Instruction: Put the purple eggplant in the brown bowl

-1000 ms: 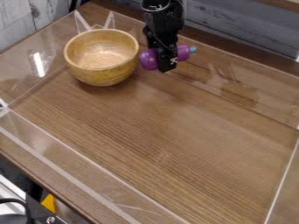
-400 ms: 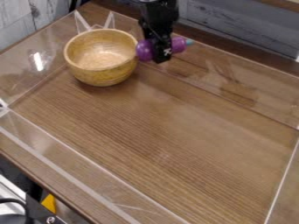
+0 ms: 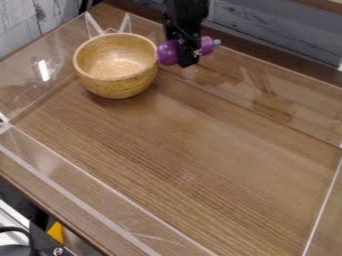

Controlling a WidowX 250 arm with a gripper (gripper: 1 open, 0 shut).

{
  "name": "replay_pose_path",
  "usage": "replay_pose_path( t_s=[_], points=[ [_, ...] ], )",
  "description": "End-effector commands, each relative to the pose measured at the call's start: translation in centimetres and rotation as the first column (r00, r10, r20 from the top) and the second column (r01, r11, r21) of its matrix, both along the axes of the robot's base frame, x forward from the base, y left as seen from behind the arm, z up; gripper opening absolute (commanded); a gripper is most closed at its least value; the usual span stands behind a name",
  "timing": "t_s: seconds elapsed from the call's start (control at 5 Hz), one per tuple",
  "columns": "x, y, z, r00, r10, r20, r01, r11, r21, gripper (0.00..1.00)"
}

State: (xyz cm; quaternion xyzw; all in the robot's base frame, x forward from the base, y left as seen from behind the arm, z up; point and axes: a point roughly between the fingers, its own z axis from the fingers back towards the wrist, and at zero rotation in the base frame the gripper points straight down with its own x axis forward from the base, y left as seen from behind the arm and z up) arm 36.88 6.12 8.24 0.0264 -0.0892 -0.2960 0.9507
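**Purple eggplant in the claw, bowl waiting to the left**

Purple shows on either side of the black claw (image 3: 189,52), which points almost straight down and is clenched on the purple eggplant (image 3: 168,52). The eggplant hangs crosswise between the jaws, its ends poking out left and right, and it appears clear of the wooden bench (image 3: 201,150) at the far end of the scene. The brown bowl (image 3: 115,64) stands just to the left of it, upright and with nothing inside.

By my reading the pickup is done and the carry is the step in hand. The next move calls for a short shift to the left until the eggplant sits over the bowl's hollow, high enough to pass the thick near-side rim, then a release.

Clear plastic walls (image 3: 40,75) ring the bench, and a grey plank wall (image 3: 274,25) stands behind. Nothing lies between eggplant and bowl; only the rim itself could catch it.
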Motion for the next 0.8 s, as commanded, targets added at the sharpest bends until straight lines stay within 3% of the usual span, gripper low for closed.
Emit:
replay_pose_path(
  t_s=[0.0, 0.4, 0.6],
  points=[
    [0.8, -0.1, 3.6, 0.995, -0.051, 0.081, 0.049, 0.998, 0.026, 0.00],
    [0.6, 2.6, 5.3, 0.998, 0.001, 0.070, -0.004, 0.999, 0.042, 0.00],
    [0.5, 5.3, 5.9, 0.996, 0.064, 0.056, -0.067, 0.996, 0.055, 0.00]
  ],
)
